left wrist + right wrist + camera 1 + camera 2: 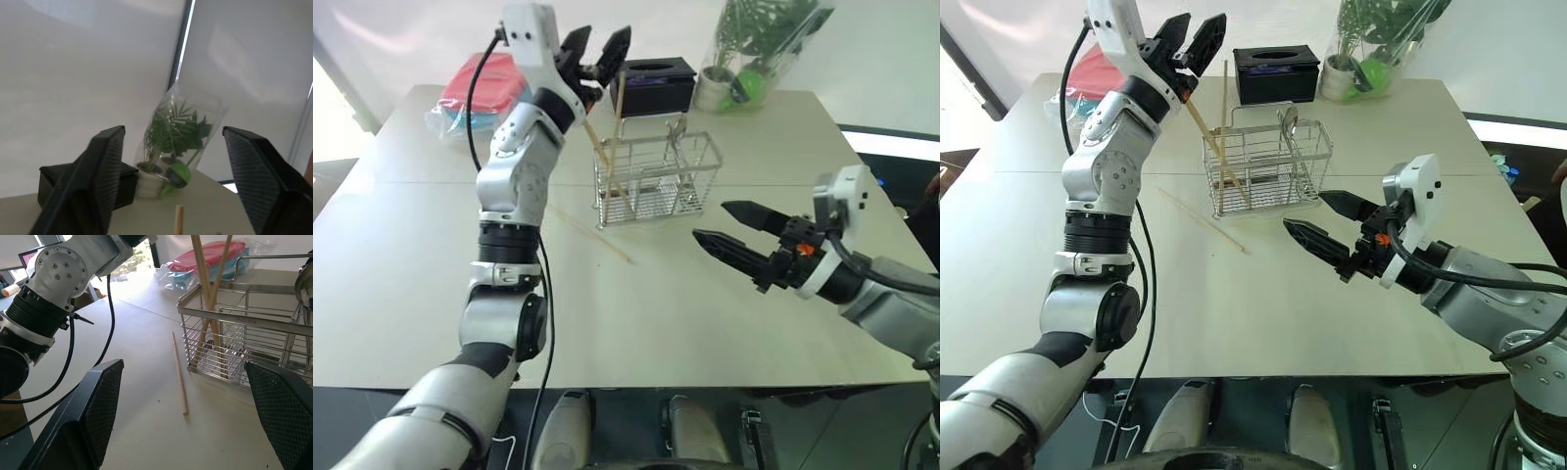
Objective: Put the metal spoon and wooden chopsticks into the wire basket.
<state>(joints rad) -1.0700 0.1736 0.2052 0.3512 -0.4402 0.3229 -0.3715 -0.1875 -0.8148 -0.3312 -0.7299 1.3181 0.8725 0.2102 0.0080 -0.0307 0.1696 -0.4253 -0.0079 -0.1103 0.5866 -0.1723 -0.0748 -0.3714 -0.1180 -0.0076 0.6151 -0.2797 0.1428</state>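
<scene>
The wire basket (705,157) stands at the table's middle back. Two wooden chopsticks (602,147) lean upright in its left compartment. Another chopstick (592,233) lies flat on the table in front of the basket's left corner. The metal spoon (1289,122) stands in the basket's right side, bowl up. My left gripper (604,37) is open in the air just above the standing chopsticks, holding nothing; one stick's tip (179,220) shows below its fingers. My right gripper (711,221) hovers open and empty in front of the basket's right corner.
A black tissue box (656,83) sits behind the basket. A potted plant in clear wrap (754,59) stands at the back right. A plastic bag with red and blue items (480,88) lies at the back left.
</scene>
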